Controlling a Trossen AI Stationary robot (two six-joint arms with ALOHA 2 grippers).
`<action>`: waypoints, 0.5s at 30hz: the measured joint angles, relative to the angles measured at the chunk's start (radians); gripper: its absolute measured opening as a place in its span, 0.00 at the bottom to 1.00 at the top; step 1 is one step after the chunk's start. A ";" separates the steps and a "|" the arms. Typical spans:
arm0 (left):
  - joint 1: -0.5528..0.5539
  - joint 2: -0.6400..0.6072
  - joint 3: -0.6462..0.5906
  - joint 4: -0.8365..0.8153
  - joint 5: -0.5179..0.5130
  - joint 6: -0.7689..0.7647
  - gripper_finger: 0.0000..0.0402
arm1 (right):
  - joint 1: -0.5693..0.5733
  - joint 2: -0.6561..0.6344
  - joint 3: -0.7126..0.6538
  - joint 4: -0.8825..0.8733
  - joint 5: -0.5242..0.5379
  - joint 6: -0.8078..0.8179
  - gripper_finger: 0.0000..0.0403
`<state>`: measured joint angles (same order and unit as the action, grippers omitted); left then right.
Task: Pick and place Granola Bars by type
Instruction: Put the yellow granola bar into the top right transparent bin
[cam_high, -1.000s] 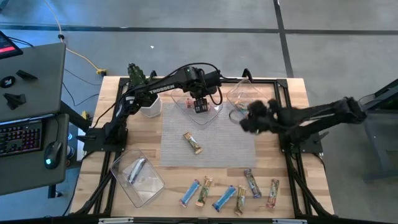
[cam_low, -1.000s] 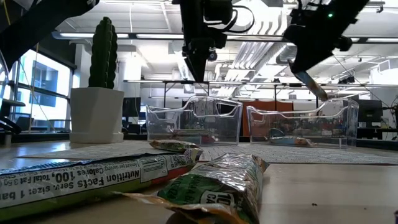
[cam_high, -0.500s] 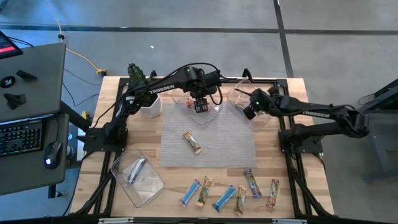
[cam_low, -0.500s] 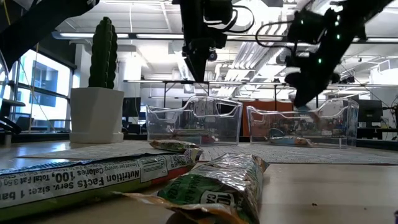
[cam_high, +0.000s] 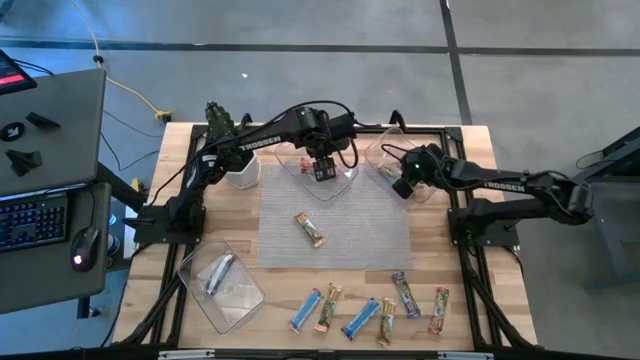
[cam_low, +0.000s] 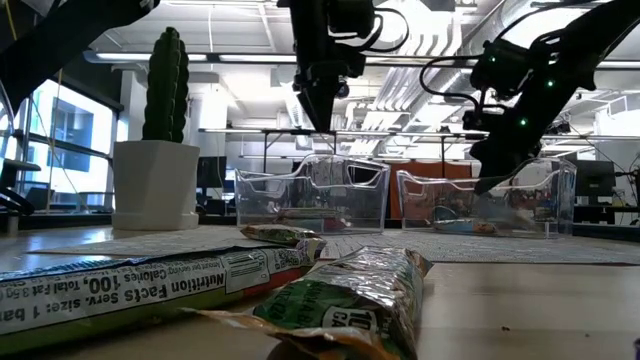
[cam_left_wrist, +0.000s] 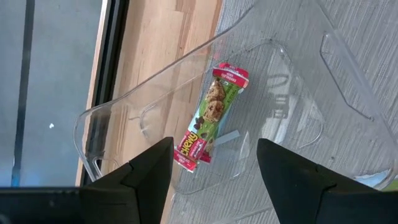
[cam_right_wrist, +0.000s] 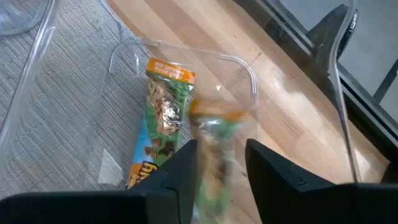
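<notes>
My right gripper (cam_high: 401, 185) hangs low over the far-right clear tray (cam_high: 385, 152), fingers apart. A blurred green-wrapped bar (cam_right_wrist: 214, 149) shows between them, above another green bar (cam_right_wrist: 160, 121) that lies flat on the tray's floor. My left gripper (cam_high: 322, 171) stands open above the far-middle tray (cam_high: 345, 178). In that tray a red-wrapped bar (cam_left_wrist: 211, 115) lies flat, clear of the fingers. One bar (cam_high: 311, 229) lies on the grey mat (cam_high: 370, 235), and several bars (cam_high: 362, 317) lie along the near edge. My right gripper points slanting down into the far-right tray. The blurred green bar (cam_right_wrist: 217, 134) shows lengthwise in the gap between its fingers. I cannot tell whether the fingers touch it.
A third clear tray (cam_high: 245, 300) at the near left holds a silver bar (cam_high: 218, 273). A cactus in a white pot (cam_high: 240, 172) stands at the far left beside my left arm. Black frame rails run along the table's edges.
My right gripper has swung from above the mat's right edge toward the far-right tray and sunk to its rim, rolling as it went and carrying the bar with it. My left arm has kept still.
</notes>
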<state>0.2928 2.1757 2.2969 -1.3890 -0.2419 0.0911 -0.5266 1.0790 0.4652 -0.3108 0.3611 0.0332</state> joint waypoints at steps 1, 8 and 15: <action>0.000 0.000 0.000 0.003 0.003 -0.005 0.56 | 0.000 0.000 0.000 0.003 0.000 -0.005 0.31; -0.014 -0.005 -0.001 -0.025 0.018 -0.073 0.56 | 0.002 -0.004 0.005 0.053 -0.001 -0.094 0.41; -0.077 -0.077 -0.001 -0.112 0.001 -0.160 0.56 | 0.056 -0.009 0.172 0.013 -0.001 -0.137 0.43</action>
<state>0.2162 2.0985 2.2959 -1.5012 -0.2406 -0.0688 -0.4704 1.0698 0.6371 -0.2974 0.3603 -0.1034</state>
